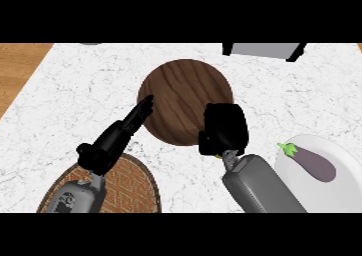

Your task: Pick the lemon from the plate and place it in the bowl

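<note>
The right hand is curled around the lemon beside the bowl; opening too early could drop it outside

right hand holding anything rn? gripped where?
Likely the lemon: only a yellow sliver shows under the curled right hand, over the wooden bowl's edge. Where it's gripped cannot be told. Left hand holds nothing.

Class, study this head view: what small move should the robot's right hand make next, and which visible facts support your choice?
Probably move further left and forward over the bowl, still holding. The right hand is curled, a sliver of yellow showing beneath it, likely the lemon, and it hangs at the wooden bowl's lower right rim. Nudging slightly further over the bowl before opening is safer.
</note>
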Motion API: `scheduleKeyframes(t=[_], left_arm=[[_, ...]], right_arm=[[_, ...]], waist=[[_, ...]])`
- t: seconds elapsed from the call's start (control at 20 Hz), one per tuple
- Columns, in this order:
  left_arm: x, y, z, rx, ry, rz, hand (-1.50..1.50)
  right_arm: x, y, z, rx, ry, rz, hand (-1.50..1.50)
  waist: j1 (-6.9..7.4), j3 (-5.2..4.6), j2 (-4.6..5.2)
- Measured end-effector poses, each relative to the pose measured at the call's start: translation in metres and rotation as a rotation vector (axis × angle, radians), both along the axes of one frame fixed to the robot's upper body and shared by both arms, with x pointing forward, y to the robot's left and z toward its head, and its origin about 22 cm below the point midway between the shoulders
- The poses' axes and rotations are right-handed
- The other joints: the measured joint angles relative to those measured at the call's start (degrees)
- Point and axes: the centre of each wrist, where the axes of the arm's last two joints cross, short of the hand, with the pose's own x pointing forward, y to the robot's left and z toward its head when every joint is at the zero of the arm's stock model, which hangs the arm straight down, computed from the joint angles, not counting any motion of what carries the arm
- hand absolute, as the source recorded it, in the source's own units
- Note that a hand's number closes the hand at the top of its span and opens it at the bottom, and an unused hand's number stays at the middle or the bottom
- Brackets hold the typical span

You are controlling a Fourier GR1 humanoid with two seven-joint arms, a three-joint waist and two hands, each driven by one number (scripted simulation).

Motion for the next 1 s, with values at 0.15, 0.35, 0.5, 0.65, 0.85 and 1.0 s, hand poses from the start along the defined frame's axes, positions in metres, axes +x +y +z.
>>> scheduleKeyframes(t=[0.15, 0.35, 0.5, 0.65, 0.85, 1.0], left_arm=[[0.002, -0.003, 0.000, 0.002, 0.001, -0.016, 0.00], [0.003, -0.011, 0.001, 0.002, 0.001, -0.034, 0.00], [0.005, -0.011, 0.002, 0.004, -0.007, -0.034, 0.00], [0.005, -0.014, 0.001, 0.004, -0.007, -0.033, 0.00], [0.007, -0.007, 0.002, 0.009, -0.009, -0.018, 0.00], [0.008, -0.005, 0.002, 0.012, -0.014, -0.005, 0.00]], right_arm=[[0.002, 0.022, 0.029, 0.047, -0.155, -0.076, 1.50], [0.002, 0.046, 0.061, 0.161, -0.322, -0.155, 1.50], [0.004, 0.061, 0.076, 0.213, -0.393, -0.179, 1.50], [0.012, 0.072, 0.082, 0.211, -0.418, -0.192, 1.50], [0.025, 0.084, 0.085, 0.161, -0.439, -0.214, 1.50], [0.038, 0.089, 0.081, 0.094, -0.476, -0.238, 1.50]], waist=[[0.88, 0.04, -0.01], [1.54, 0.08, 0.21], [1.84, 0.03, 0.35], [1.49, 0.00, 0.52], [0.58, -0.02, 0.52], [-0.25, -0.02, 0.55]])
